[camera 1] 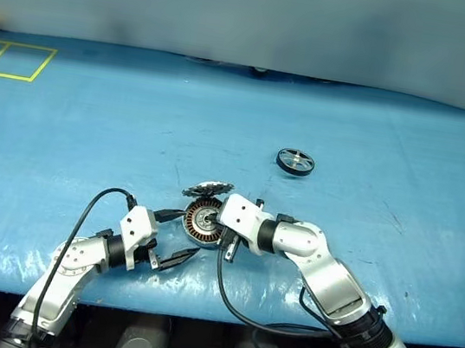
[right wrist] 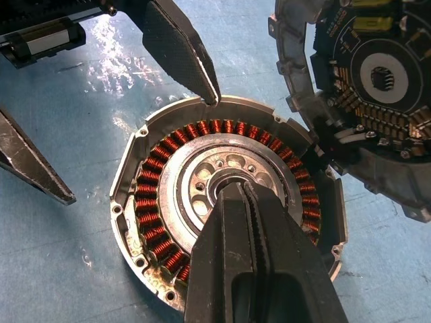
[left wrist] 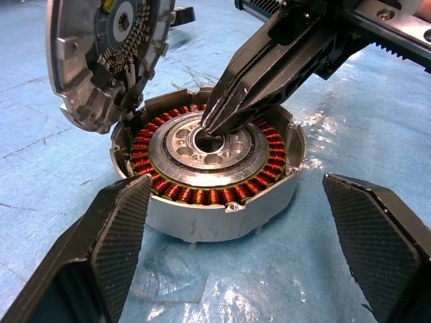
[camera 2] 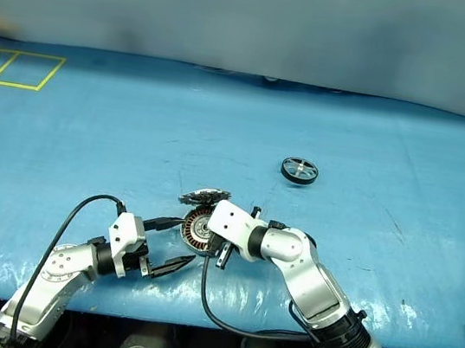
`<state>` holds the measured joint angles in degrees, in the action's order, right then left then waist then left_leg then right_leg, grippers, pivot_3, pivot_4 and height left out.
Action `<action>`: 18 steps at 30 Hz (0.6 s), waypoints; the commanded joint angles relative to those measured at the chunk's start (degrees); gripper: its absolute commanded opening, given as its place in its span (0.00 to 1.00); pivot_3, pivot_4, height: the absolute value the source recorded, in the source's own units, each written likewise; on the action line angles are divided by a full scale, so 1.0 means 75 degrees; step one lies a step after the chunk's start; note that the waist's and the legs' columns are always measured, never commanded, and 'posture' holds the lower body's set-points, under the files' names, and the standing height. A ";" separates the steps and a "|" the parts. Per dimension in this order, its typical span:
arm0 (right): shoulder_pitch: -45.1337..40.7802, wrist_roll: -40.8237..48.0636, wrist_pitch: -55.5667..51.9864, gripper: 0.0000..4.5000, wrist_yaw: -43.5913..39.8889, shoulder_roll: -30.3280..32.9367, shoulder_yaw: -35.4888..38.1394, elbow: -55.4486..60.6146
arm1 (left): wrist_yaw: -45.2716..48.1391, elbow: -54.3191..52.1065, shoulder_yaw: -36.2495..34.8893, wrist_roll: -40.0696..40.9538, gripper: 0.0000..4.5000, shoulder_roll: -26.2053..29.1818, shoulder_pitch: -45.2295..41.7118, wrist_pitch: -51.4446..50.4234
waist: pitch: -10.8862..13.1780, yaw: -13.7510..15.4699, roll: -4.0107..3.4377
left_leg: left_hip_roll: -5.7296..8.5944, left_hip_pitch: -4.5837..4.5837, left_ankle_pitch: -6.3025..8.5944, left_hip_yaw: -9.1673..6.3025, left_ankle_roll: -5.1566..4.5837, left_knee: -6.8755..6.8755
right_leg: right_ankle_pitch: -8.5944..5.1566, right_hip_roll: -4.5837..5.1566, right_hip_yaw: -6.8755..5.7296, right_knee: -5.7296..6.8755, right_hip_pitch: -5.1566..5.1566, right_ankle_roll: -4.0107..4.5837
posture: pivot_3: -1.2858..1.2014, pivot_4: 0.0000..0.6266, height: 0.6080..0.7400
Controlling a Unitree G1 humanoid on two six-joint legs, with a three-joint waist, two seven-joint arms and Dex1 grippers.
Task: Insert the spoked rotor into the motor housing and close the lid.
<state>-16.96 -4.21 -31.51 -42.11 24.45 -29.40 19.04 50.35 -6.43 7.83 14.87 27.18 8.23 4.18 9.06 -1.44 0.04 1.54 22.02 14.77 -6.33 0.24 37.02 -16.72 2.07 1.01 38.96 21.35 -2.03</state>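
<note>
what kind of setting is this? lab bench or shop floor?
Most likely a robot test bench, not a shop floor: a wide table under a blue plastic sheet with yellow taped squares, holding just an opened motor housing and a spoked rotor.

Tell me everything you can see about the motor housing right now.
The motor housing is a round, flat silver-grey metal puck lying flat on the blue table cover, open on top. Inside, a ring of copper-brown windings surrounds a silver hub pierced with small holes. The lid stands tilted up from its far edge, jagged inner face showing. The shut right gripper has its tips in the hub's central hole. The open left gripper sits around the near side, one finger at the rim.
</note>
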 commanded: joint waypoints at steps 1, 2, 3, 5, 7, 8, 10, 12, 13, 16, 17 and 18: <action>-0.0137 -0.0095 0.0001 0.01 0.0062 0.0115 0.0200 0.0369 | 0.0057 -0.0055 -0.0028 0.0086 0.96 0.0006 -0.0011 -0.0011 | 0.0000 0.0002 0.0000 | 0.0000 0.0000 0.0000 0.0000 0.0000 0.0000 | 0.0000 0.0000 0.0000 0.0000 0.0000 0.0000 | 0.52 0.24 1.00; -0.0154 -0.0095 -0.0007 0.01 0.0063 0.0140 0.0222 0.0382 | 0.0058 -0.0053 -0.0025 0.0084 0.96 0.0004 -0.0012 -0.0013 | 0.0000 0.0003 0.0000 | 0.0000 0.0000 0.0000 0.0000 0.0000 0.0000 | 0.0000 0.0000 0.0000 0.0000 0.0000 0.0000 | 0.52 0.24 1.00; -0.0166 -0.0099 -0.0007 0.01 0.0060 0.0165 0.0230 0.0382 | 0.0056 -0.0048 -0.0022 0.0080 0.96 -0.0001 -0.0013 -0.0009 | 0.0000 0.0002 0.0000 | 0.0000 0.0000 0.0000 0.0000 0.0000 0.0000 | 0.0000 0.0000 0.0000 0.0000 0.0000 0.0000 | 0.52 0.24 1.00; -0.0178 -0.0122 -0.0003 0.01 0.0056 0.0200 0.0224 0.0353 | 0.0055 -0.0034 -0.0014 0.0077 0.96 -0.0013 -0.0023 -0.0003 | 0.0000 0.0002 0.0000 | 0.0000 0.0000 0.0000 0.0000 0.0000 0.0000 | 0.0000 0.0000 -0.0001 0.0000 0.0000 0.0000 | 0.52 0.24 1.00; -0.0162 -0.0133 0.0004 0.01 0.0053 0.0199 0.0199 0.0292 | 0.0052 -0.0026 -0.0010 0.0075 0.96 -0.0025 -0.0033 0.0005 | 0.0000 0.0001 0.0000 | 0.0000 0.0000 0.0000 0.0000 0.0000 0.0000 | 0.0000 0.0000 -0.0002 0.0000 0.0000 0.0000 | 0.52 0.24 1.00; -0.0147 -0.0149 0.0012 0.01 0.0059 0.0195 0.0177 0.0251 | 0.0049 -0.0026 -0.0008 0.0074 0.96 -0.0031 -0.0035 0.0007 | 0.0000 0.0000 0.0000 | 0.0000 0.0000 0.0000 0.0000 0.0000 -0.0001 | 0.0000 0.0000 -0.0002 0.0000 0.0001 0.0000 | 0.52 0.24 1.00; -0.0114 -0.0166 0.0008 0.01 0.0062 0.0176 0.0137 0.0171 | 0.0040 -0.0026 -0.0006 0.0074 0.96 -0.0042 -0.0032 0.0013 | 0.0000 -0.0003 0.0000 | -0.0001 0.0000 0.0000 0.0000 0.0000 -0.0001 | 0.0000 -0.0001 -0.0001 0.0000 0.0001 0.0000 | 0.52 0.24 1.00; -0.0091 -0.0177 0.0007 0.01 0.0047 0.0170 0.0100 0.0105 | 0.0034 -0.0026 -0.0005 0.0073 0.96 -0.0051 -0.0033 0.0013 | 0.0000 -0.0002 0.0000 | -0.0001 0.0000 0.0000 0.0000 0.0000 -0.0001 | 0.0000 -0.0001 0.0000 0.0000 0.0001 0.0000 | 0.52 0.24 1.00; -0.0078 -0.0175 0.0014 0.01 0.0045 0.0160 0.0090 0.0079 | 0.0031 -0.0027 -0.0005 0.0072 0.96 -0.0053 -0.0032 0.0013 | 0.0000 -0.0002 0.0000 | -0.0001 0.0000 0.0000 0.0000 0.0000 -0.0001 | 0.0000 -0.0001 0.0000 0.0000 0.0000 0.0000 | 0.52 0.24 1.00; -0.0021 -0.0153 0.0050 0.01 0.0025 0.0099 0.0021 0.0032 | 0.0019 -0.0035 -0.0005 0.0071 0.96 -0.0061 -0.0016 0.0012 | 0.0000 -0.0003 0.0000 | -0.0001 0.0000 0.0000 0.0000 0.0000 0.0000 | 0.0000 -0.0001 0.0000 0.0001 -0.0001 0.0000 | 0.52 0.24 1.00; -0.0002 -0.0122 0.0075 0.01 0.0003 0.0070 0.0014 0.0044 | 0.0014 -0.0040 -0.0006 0.0070 0.96 -0.0062 -0.0007 0.0013 | 0.0000 -0.0003 0.0000 | -0.0001 0.0000 0.0000 0.0000 0.0000 0.0000 | 0.0000 -0.0001 0.0000 0.0001 0.0000 0.0000 | 0.52 0.24 1.00; 0.0021 -0.0064 0.0072 0.01 -0.0023 0.0022 0.0018 0.0090 | 0.0010 -0.0051 -0.0009 0.0069 0.96 -0.0060 0.0006 0.0015 | 0.0000 -0.0005 0.0000 | -0.0001 0.0000 0.0000 0.0000 0.0000 0.0000 | 0.0000 -0.0001 0.0000 0.0001 0.0000 0.0000 | 0.52 0.24 1.00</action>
<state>-17.09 -5.37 -31.48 -42.08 25.06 -28.86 18.72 50.28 -6.42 7.84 14.87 27.04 8.15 4.10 9.06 -1.48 0.04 1.53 22.02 14.77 -6.33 0.25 37.02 -16.72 2.06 1.01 38.97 21.35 -2.03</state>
